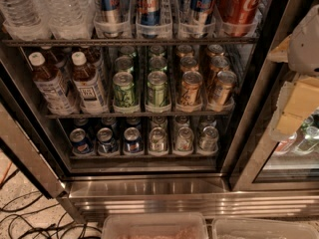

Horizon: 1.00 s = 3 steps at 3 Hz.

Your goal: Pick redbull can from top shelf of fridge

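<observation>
Camera view, looking down into the fridge. Nearest, two clear plastic bins and loose cables lie on the floor before the steel sill. The gripper hangs at the right edge, outside the door frame, level with the middle rack and well apart from every can; it is open. Farther in stand short cans on the lowest rack, then green and orange cans beside brown bottles. Farthest, the top shelf carries water bottles at left, three slim blue-and-silver cans in clear lane trays, and a wider red Coca-Cola can at right. The redbull can, here the middle of the three, stands upright at the front of its lane, its top out of view. Step in hand: the approach, apparently not yet begun. A good reach would rise and swing left, enter square to the lane, and grip the can's body above the tray lip, clear of both neighbours.
</observation>
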Each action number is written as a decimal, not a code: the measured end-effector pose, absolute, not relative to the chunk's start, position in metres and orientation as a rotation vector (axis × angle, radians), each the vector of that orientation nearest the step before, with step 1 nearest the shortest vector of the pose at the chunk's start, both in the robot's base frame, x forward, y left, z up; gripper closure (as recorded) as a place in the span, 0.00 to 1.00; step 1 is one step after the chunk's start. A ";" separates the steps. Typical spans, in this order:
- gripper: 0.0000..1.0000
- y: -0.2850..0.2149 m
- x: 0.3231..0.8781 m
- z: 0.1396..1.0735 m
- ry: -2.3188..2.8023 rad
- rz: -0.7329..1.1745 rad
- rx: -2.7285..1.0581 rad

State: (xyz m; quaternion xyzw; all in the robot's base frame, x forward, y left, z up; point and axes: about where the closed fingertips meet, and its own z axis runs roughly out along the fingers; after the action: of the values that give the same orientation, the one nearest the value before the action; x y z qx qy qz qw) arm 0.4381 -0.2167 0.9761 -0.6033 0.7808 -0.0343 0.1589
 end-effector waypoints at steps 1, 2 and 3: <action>0.00 -0.217 0.438 0.976 2.231 -0.097 -1.724; 0.00 -0.214 0.439 0.972 2.216 -0.071 -1.714; 0.00 -0.199 0.433 0.954 2.183 -0.019 -1.695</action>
State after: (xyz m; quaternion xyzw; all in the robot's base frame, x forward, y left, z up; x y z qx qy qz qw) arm 0.4334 -0.1986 0.9538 -0.6023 0.7759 -0.0067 0.1876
